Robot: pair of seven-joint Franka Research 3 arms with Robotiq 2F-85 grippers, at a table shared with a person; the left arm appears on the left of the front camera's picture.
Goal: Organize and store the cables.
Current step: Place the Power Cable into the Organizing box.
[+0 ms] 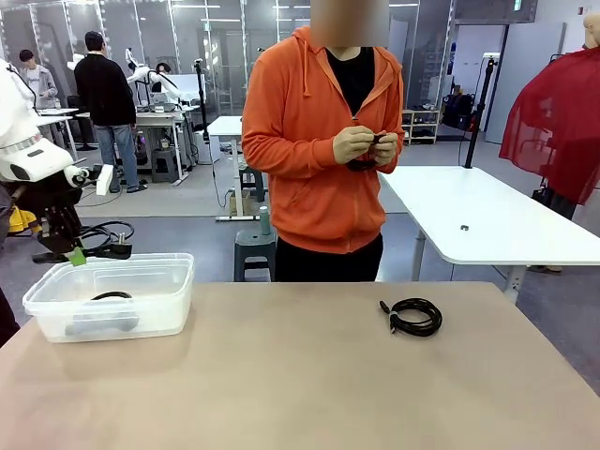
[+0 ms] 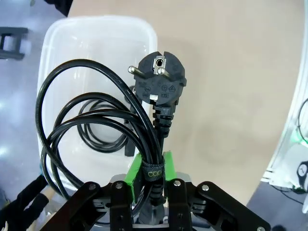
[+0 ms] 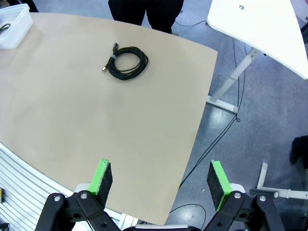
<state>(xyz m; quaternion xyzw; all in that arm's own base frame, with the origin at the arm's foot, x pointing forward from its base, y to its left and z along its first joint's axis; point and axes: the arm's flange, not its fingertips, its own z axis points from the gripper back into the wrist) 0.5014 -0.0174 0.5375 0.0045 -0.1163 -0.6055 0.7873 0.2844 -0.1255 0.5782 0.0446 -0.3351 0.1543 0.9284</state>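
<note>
1. My left gripper (image 2: 149,179) is clamped on a coiled power cable (image 2: 159,82) above the tub (image 2: 96,24), where a second cable (image 1: 112,295) lies.
2. My right gripper (image 3: 161,179) is wide open and empty over the bench (image 3: 72,120), where a third cable (image 3: 126,62) lies.

The bin (image 1: 159,305) stands left on the surface (image 1: 281,375), one cable (image 1: 112,296) in it — a second cable (image 1: 415,316) lies right of centre, a third cable (image 2: 158,86) above the bin.

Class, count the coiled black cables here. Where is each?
4: plug cable in the left gripper above the bin; second cable inside the bin; third cable on the table; fourth cable, apparently, in the person's hands.
</note>
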